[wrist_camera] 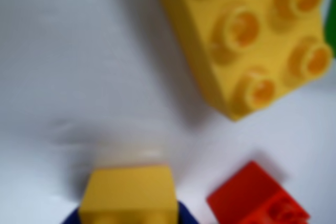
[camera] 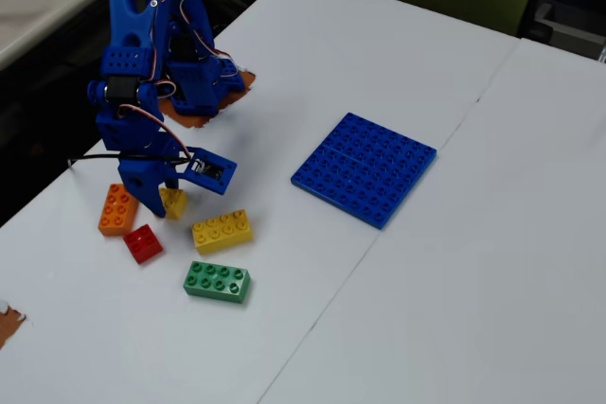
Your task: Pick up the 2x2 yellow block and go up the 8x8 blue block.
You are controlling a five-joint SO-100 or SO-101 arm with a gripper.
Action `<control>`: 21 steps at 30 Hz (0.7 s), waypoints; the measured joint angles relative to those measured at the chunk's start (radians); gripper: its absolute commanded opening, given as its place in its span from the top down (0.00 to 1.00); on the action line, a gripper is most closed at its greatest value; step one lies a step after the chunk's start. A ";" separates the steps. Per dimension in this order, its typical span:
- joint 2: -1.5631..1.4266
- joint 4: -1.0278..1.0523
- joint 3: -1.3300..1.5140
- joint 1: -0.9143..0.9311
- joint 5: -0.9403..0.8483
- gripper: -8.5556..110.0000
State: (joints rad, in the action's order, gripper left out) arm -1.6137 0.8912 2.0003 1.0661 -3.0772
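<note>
In the fixed view the gripper (camera: 166, 203) is clamped on the 2x2 yellow block (camera: 174, 202), low over the white worktop (camera: 426, 309) among the loose bricks; whether it clears the surface is hard to tell. The wrist view shows the block (wrist_camera: 128, 192) blurred at the bottom edge, square, so with no long axis. The 8x8 blue block (camera: 365, 167) lies flat, well apart to the right, corners pointing diagonally.
</note>
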 measured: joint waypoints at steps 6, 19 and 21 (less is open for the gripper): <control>-0.005 -0.008 0.023 0.000 0.000 0.93; -0.414 0.543 -0.086 -0.215 0.495 0.93; -0.465 0.704 -0.178 -0.318 0.667 0.93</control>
State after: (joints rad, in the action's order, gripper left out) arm -2.0785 1.5953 1.8224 0.7486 -2.4099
